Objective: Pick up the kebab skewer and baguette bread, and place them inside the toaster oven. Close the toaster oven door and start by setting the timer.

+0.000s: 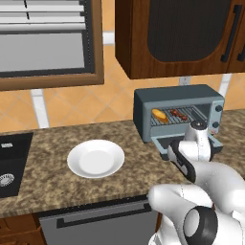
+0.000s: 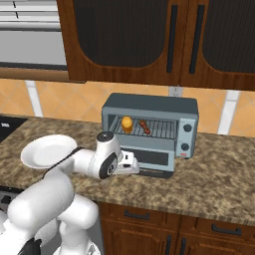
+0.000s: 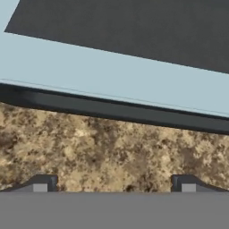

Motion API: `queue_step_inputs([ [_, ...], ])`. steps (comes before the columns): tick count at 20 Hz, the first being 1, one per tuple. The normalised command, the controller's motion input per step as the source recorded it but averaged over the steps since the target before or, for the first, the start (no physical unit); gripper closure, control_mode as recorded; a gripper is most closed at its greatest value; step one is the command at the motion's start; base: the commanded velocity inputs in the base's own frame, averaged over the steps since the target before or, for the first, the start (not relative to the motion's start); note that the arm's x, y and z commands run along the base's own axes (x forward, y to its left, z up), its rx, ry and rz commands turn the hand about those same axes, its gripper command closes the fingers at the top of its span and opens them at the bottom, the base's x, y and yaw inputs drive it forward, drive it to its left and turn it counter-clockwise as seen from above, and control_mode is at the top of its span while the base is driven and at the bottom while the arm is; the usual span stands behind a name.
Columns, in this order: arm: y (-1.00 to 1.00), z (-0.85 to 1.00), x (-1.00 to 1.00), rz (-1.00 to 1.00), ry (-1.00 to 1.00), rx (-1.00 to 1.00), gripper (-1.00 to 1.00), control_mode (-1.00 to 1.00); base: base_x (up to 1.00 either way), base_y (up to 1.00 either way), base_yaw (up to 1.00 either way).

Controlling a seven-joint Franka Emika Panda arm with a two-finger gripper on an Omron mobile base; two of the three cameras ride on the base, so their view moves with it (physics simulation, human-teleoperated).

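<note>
Toaster oven [image 1: 179,115] sits on the table [image 1: 48,184] against the back wall, under the wall cabinets [image 2: 149,40]. Toaster oven door [image 2: 154,160] hangs open, folded down in front of the oven. Baguette bread [image 1: 160,115] and kebab skewer [image 1: 179,114] lie on the rack inside, bread left of skewer, close together. Knobs [image 2: 187,137] on the oven's right side. Plate [image 1: 95,158] on the table left of the oven, well apart. Sink [image 1: 12,165] further left. Pincer [image 3: 114,183] low over the table, just before the door's front edge.
</note>
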Motion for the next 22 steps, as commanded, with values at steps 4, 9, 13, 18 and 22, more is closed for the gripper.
queue_step_inputs([
  [4, -0.18, -0.32, 0.00, 0.00, 0.00, 0.07, -1.00, -1.00, 0.00, 0.00, 0.00],
  [9, -0.19, -0.34, 0.02, 0.00, -0.06, 0.14, -1.00, -1.00, 0.00, 0.00, 0.00],
  [13, -0.13, -0.36, 0.24, 0.00, -0.03, 0.12, -1.00, -1.00, 0.00, 0.00, 0.00],
  [18, -0.01, -0.15, 0.33, 0.00, -0.01, 0.11, -1.00, -1.00, 0.00, 0.00, 0.00],
  [22, 0.00, 0.00, 0.32, 0.00, 0.00, 0.06, -1.00, -1.00, 0.00, 0.00, 0.00],
])
